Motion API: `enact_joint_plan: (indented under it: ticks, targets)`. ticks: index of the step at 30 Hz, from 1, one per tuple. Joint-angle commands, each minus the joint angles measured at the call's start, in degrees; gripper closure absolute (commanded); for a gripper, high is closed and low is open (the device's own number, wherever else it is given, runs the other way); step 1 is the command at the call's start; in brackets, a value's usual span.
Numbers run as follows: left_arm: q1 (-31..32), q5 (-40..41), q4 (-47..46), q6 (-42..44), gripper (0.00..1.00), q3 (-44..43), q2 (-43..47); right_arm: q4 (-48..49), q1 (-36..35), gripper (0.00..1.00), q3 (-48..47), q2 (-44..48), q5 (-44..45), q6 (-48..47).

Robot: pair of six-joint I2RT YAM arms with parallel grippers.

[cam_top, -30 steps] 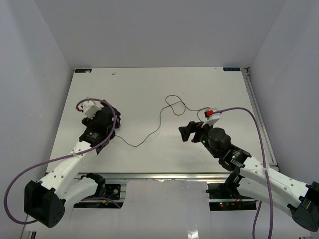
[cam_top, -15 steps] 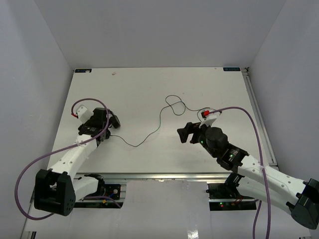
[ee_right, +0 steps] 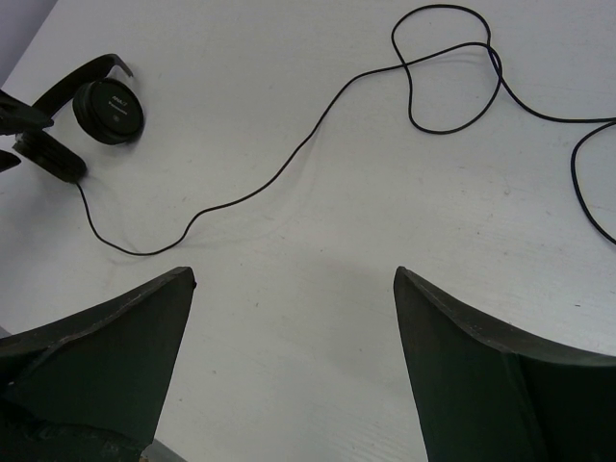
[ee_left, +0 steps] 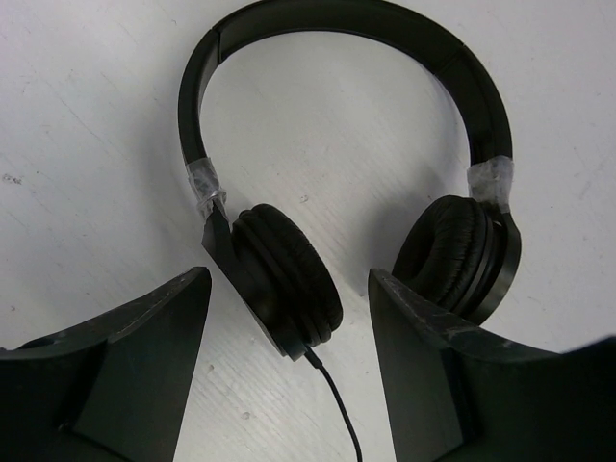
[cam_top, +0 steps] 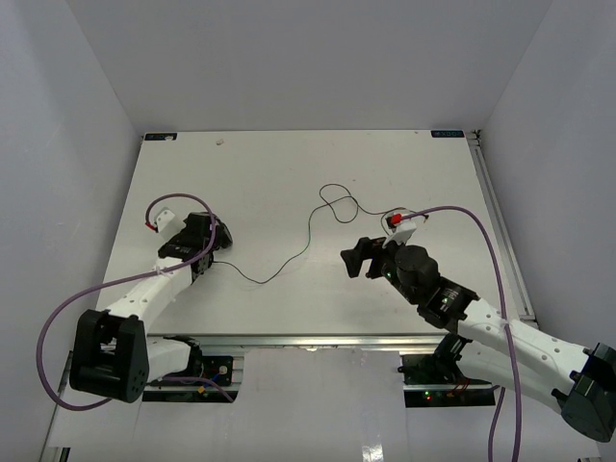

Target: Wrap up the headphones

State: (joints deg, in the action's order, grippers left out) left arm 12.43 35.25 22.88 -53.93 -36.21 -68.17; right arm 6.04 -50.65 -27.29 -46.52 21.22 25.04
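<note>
The headphones (ee_left: 289, 274) lie flat on the white table, headband arched away from my left wrist and both padded earcups facing each other. My left gripper (ee_left: 287, 298) is open, and the lower end of the left earcup sits between its fingers without touching them. The right earcup (ee_left: 452, 255) lies just beyond the right finger (ee_left: 423, 337). From the left earcup the thin cord (cam_top: 289, 258) runs right across the table into loose loops (cam_top: 337, 202). My right gripper (cam_top: 354, 258) is open over bare table near the cord, holding nothing. The right wrist view shows the headphones (ee_right: 96, 106) far off to the left.
A thick purple cable (cam_top: 481, 226) arcs over the right arm and another (cam_top: 58, 318) trails from the left arm. A metal rail (cam_top: 500, 221) borders the table's right side. White walls enclose the table on three sides.
My left wrist has turned and dropped over the headphones, and its jaws have narrowed. The right gripper has edged slightly left. Headphones and cord lie where they were.
</note>
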Motion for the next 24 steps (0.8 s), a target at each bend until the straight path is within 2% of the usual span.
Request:
enact_joint_plan:
  ticks: [1,4,6,7,12,15,17,24]
  targets:
    - [-0.3,-0.8,-2.6,0.5,0.23,0.5,-1.5,1.1,-0.1,0.09,-2.0,-0.3,-0.3,-0.6]
    - [-0.3,-0.9,-3.7,1.1,0.25,0.5,-1.9,1.1,-0.1,0.09,-2.2,-0.7,-0.8,-1.1]
    - [-0.2,-0.9,-4.5,1.7,0.33,0.4,-2.3,1.1,-0.1,0.09,-2.4,-1.0,-1.4,-1.6]
    - [-0.3,-1.3,-5.2,2.3,0.40,0.4,-2.8,1.1,-0.1,0.09,-2.4,-1.4,-2.0,-1.8]
    - [-0.2,-3.6,-7.4,3.6,0.51,0.8,-4.1,1.0,-0.1,0.08,-3.1,-2.7,-3.6,-2.5]
    - [0.1,-5.4,-9.7,5.1,0.77,1.9,-4.0,0.8,-0.1,0.08,-3.3,-2.9,-3.7,-2.5]
    - [1.0,-6.3,-10.9,5.7,1.00,2.4,-4.0,0.8,-0.1,0.08,-3.3,-2.8,-3.6,-2.5]
    - [11.4,-3.5,-11.6,6.1,1.00,1.6,-3.8,1.9,-0.2,0.07,-2.8,-3.1,-5.7,-3.5]
